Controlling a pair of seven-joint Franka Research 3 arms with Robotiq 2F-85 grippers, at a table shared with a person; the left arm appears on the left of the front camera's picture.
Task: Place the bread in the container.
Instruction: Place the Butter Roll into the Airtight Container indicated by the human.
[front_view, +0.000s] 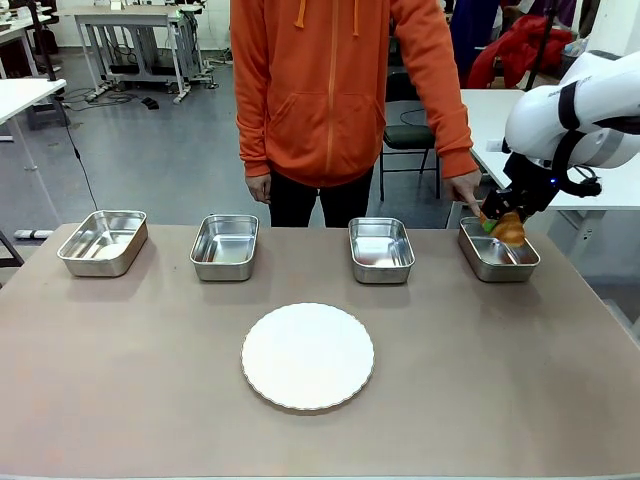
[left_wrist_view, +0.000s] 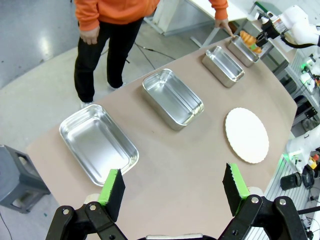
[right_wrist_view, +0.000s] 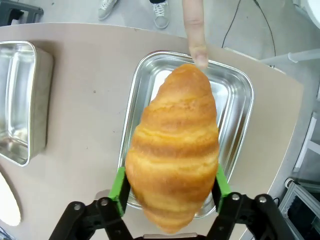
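The bread (right_wrist_view: 172, 150), a golden-brown croissant, hangs between the green pads of my right gripper (right_wrist_view: 170, 187), which is shut on it. It hovers just above the far-right container (right_wrist_view: 235, 100), a shiny steel pan. From the front, the right gripper (front_view: 503, 222) holds the bread (front_view: 510, 230) over that container's (front_view: 497, 264) far end. A person's finger (right_wrist_view: 199, 35) points at the pan's far rim. My left gripper (left_wrist_view: 173, 187) stands open and holds nothing, high above the table's left end.
Three more steel pans (front_view: 103, 242) (front_view: 225, 246) (front_view: 381, 250) stand in a row along the far side. A round white plate (front_view: 307, 356) lies at mid-table. The person in an orange hoodie (front_view: 340, 90) stands at the far edge.
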